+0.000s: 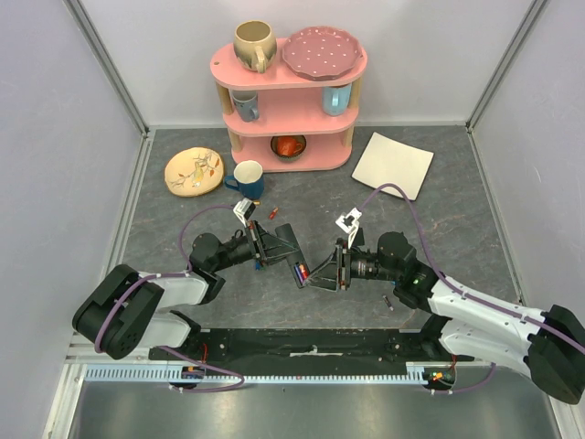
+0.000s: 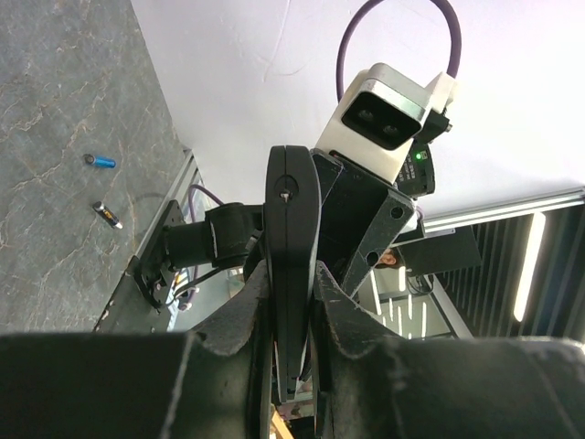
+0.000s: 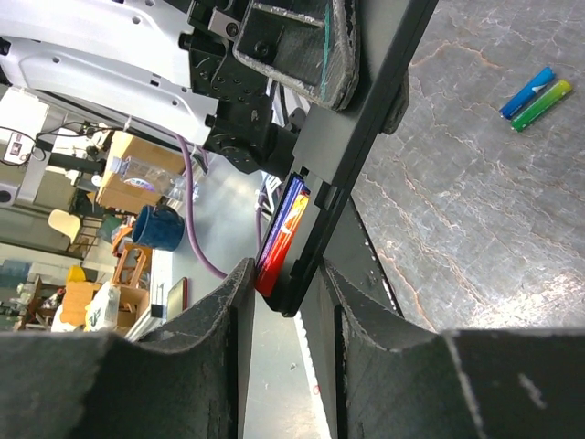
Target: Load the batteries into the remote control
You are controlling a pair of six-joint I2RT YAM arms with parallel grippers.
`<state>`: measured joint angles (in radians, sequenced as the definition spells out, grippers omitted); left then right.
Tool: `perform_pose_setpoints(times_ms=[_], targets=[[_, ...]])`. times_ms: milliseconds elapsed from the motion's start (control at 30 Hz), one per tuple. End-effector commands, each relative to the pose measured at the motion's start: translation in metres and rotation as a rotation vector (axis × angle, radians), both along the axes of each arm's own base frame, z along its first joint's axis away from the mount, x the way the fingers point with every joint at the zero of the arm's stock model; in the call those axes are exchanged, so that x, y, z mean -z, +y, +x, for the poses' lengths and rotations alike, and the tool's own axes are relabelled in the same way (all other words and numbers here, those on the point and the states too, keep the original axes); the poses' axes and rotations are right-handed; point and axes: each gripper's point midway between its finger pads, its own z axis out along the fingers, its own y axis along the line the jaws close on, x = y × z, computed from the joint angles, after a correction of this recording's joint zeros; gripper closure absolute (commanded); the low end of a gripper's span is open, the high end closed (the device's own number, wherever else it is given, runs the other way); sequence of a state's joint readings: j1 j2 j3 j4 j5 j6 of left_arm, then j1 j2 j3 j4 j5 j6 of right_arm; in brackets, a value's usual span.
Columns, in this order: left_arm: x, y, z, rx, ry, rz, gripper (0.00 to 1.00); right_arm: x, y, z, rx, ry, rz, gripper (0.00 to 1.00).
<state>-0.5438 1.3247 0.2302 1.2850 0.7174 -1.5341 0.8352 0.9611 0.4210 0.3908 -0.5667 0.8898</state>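
The black remote control (image 1: 285, 251) is held off the table between both arms. My left gripper (image 1: 271, 245) is shut on one end; in the left wrist view the remote (image 2: 291, 210) stands edge-on between the fingers of the gripper (image 2: 291, 274). My right gripper (image 1: 311, 273) closes round the other end (image 3: 366, 137), where a red and a blue battery (image 3: 285, 233) sit in the open compartment; the gripper (image 3: 285, 279) has one fingertip against one of these batteries. Loose batteries lie on the table: blue (image 3: 527, 91), green-yellow (image 3: 541, 104), orange-red (image 1: 271, 213), another blue (image 2: 101, 162), and a silvery one (image 2: 108, 214). The back cover is not visible.
A pink shelf (image 1: 291, 91) with mugs, bowl and plate stands at the back. A blue mug (image 1: 249, 178) and a yellow plate (image 1: 193, 170) sit just behind the left arm. A white square plate (image 1: 393, 165) lies at back right.
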Motion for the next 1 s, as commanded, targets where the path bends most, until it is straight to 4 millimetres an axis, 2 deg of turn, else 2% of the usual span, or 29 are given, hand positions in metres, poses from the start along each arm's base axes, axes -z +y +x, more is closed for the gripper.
perform_pose_setpoints(times_ms=[0, 400, 500, 600, 700, 833, 967], targets=[[-0.065, 0.009, -0.046, 0.103, -0.378, -0.191, 0.98, -0.003, 0.0, 0.019, 0.08, -0.006, 0.026, 0.62], [-0.065, 0.01, -0.046, 0.095, -0.381, -0.192, 0.98, -0.001, 0.001, 0.019, 0.078, 0.024, 0.037, 0.67], [-0.063, 0.009, -0.045, 0.091, -0.379, -0.188, 0.98, -0.006, 0.001, 0.018, 0.068, 0.014, 0.045, 0.62], [-0.059, 0.009, -0.043, 0.088, -0.369, -0.182, 0.98, -0.009, 0.001, 0.017, 0.059, 0.011, 0.034, 0.44], [-0.057, 0.008, -0.042, 0.086, -0.365, -0.178, 0.98, -0.015, 0.001, 0.016, 0.055, 0.006, 0.039, 0.38], [-0.055, 0.007, -0.041, 0.084, -0.363, -0.173, 0.98, -0.024, 0.001, 0.015, 0.051, -0.008, 0.051, 0.36], [-0.054, 0.007, -0.039, 0.08, -0.356, -0.171, 0.98, -0.029, 0.002, 0.015, 0.047, -0.011, 0.058, 0.39]])
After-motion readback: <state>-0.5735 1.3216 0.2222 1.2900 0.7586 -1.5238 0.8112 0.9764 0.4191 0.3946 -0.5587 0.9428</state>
